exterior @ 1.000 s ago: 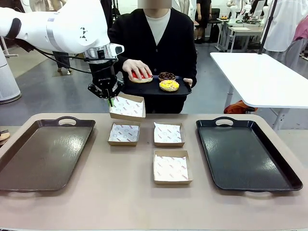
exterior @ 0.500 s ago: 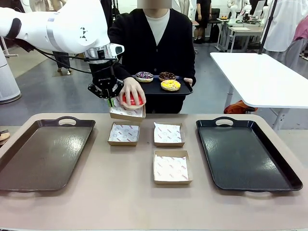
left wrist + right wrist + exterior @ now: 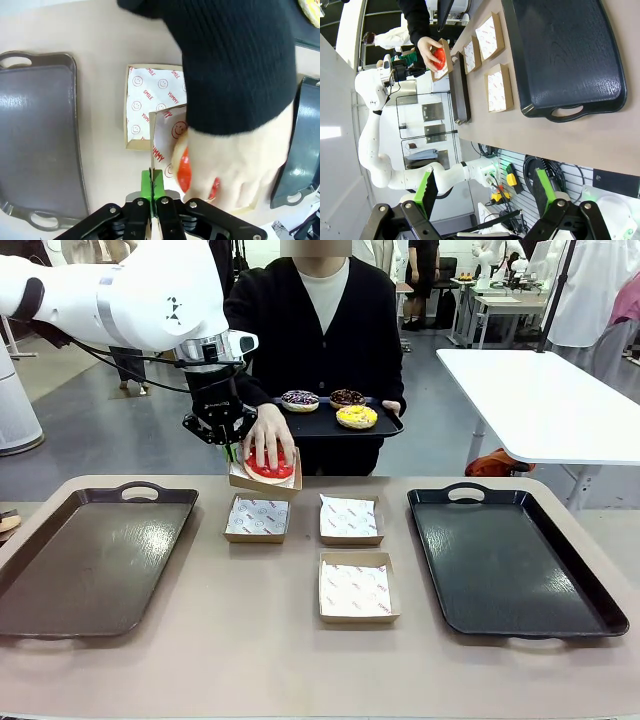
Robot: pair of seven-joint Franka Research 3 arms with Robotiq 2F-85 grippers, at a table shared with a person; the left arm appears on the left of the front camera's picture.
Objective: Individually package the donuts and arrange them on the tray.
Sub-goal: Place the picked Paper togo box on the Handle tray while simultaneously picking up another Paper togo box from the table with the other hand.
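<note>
Our left gripper (image 3: 231, 448) holds the raised cardboard box (image 3: 262, 484) by its left edge, jaws closed on it. In that box lies the red donut (image 3: 272, 468) under the person's hand (image 3: 267, 435). Behind the box, the sprinkled dark donut (image 3: 299, 399), chocolate donut (image 3: 347, 397) and yellow donut (image 3: 356, 416) sit on the person's black tray (image 3: 320, 426). Our right gripper (image 3: 485, 187) stands open.

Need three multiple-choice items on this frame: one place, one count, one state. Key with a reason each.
1. Where is the red donut? A on the brown tray; B in the box that the left gripper holds up; C on the bare table.
2. How many donuts lie on the small black tray that the person holds? A two; B four; C three.
3. How does the right gripper stand? A open, empty; B shut on a box; C shut on a donut.
Key: 1 B, the person's hand sets it into the lifted box. 2 C, one purple-sprinkled, one dark, one yellow. 3 A, its fingers stand wide apart with nothing between.
</note>
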